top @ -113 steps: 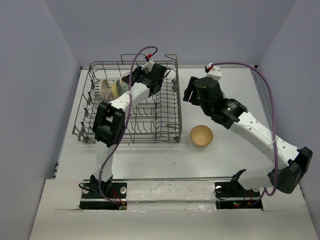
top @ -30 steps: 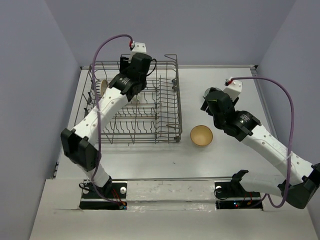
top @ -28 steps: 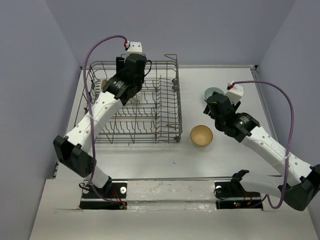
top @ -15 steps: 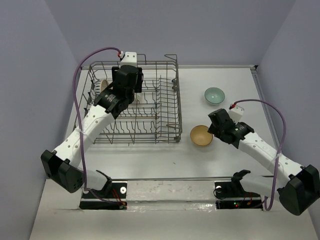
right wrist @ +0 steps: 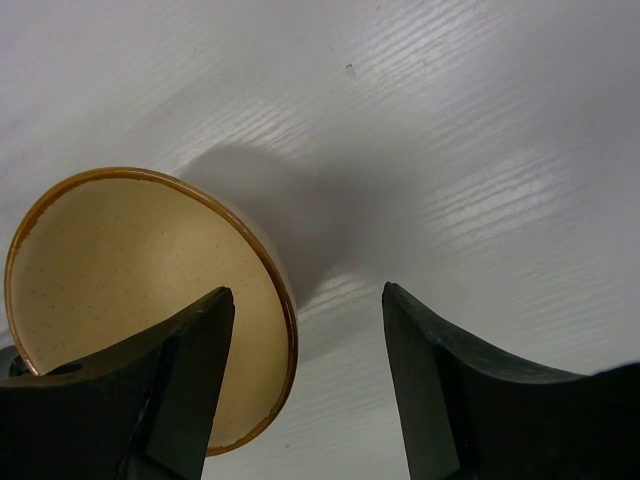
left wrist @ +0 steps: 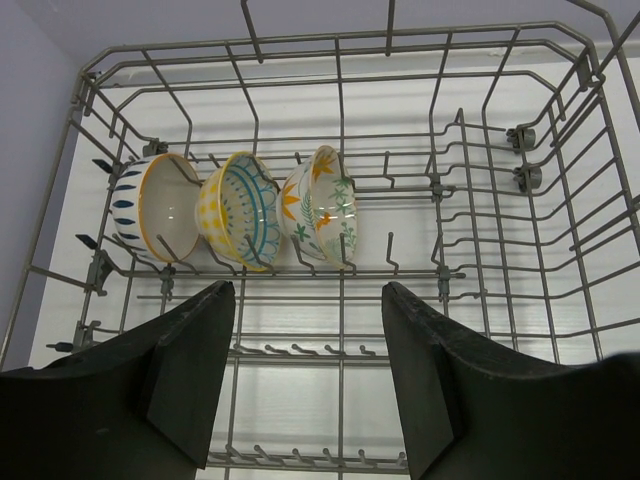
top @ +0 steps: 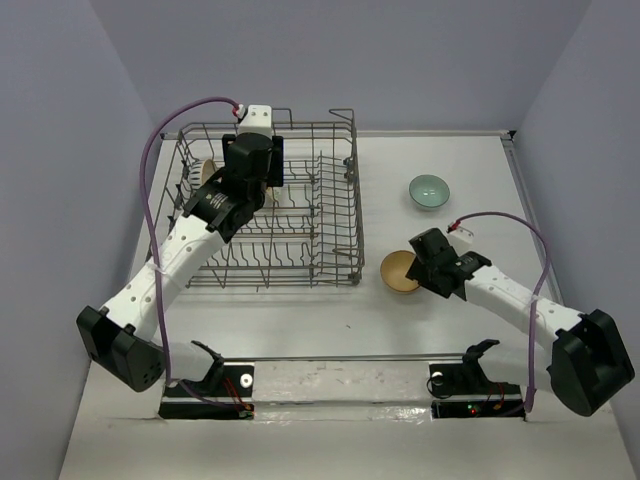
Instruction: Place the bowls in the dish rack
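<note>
The grey wire dish rack (top: 357,238) stands at the back left. Three patterned bowls stand on edge in its left row: a white-and-tan one (left wrist: 150,205), a yellow-and-blue one (left wrist: 238,208) and a floral one (left wrist: 322,205). My left gripper (left wrist: 305,300) hovers open above the rack (left wrist: 300,41) with nothing between its fingers. On the table right of the rack sits the plain tan bowl (top: 398,272) (right wrist: 120,290). My right gripper (right wrist: 305,300) (top: 418,262) is open and straddles its near rim, one finger over the inside, one outside. The teal bowl (top: 429,190) sits farther back.
The rack's raised right wall (top: 352,170) stands just left of the tan bowl. Purple cables (top: 160,150) loop off both wrists. Lilac walls close the table at the back and sides; a white rail (top: 340,375) runs along the near edge.
My right arm has swung from the teal bowl down to the tan bowl and lowered its fingers around the rim, uncovering the teal bowl. My left arm's elbow has swung left and down off the rack.
</note>
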Motion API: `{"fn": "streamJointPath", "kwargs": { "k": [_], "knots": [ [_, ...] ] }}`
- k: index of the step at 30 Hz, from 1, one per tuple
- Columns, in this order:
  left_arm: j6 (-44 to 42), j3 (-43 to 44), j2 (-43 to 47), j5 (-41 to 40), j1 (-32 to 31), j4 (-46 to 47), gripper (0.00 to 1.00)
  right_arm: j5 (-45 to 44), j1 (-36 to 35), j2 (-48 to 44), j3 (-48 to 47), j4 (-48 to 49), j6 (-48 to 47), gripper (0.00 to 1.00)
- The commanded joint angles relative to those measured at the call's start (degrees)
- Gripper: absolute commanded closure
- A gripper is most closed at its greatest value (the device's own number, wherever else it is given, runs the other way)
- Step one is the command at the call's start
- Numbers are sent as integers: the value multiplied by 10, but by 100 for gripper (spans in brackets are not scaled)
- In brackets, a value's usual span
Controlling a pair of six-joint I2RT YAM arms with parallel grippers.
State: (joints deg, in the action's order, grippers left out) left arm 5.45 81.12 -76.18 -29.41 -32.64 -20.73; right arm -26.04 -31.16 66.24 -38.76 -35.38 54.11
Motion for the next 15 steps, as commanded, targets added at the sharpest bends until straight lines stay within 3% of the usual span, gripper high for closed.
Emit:
{"fn": "streamJointPath", "kwargs": {
  "k": [1, 6, 12, 15],
  "knots": [
    [6, -8, 20, 1, -1, 26, 30, 12, 1, 18, 15, 59, 17, 36],
    [8, -9, 17, 4, -1, 28, 29, 20, 1, 34, 32, 91, 31, 40],
    [9, -11, 17, 8, -1, 28, 30, 5, 1, 36, 38, 105, 43, 52],
    [11, -12, 15, 11, -1, 30, 30, -8, 1, 32, 39, 105, 46, 75]
  ]
}}
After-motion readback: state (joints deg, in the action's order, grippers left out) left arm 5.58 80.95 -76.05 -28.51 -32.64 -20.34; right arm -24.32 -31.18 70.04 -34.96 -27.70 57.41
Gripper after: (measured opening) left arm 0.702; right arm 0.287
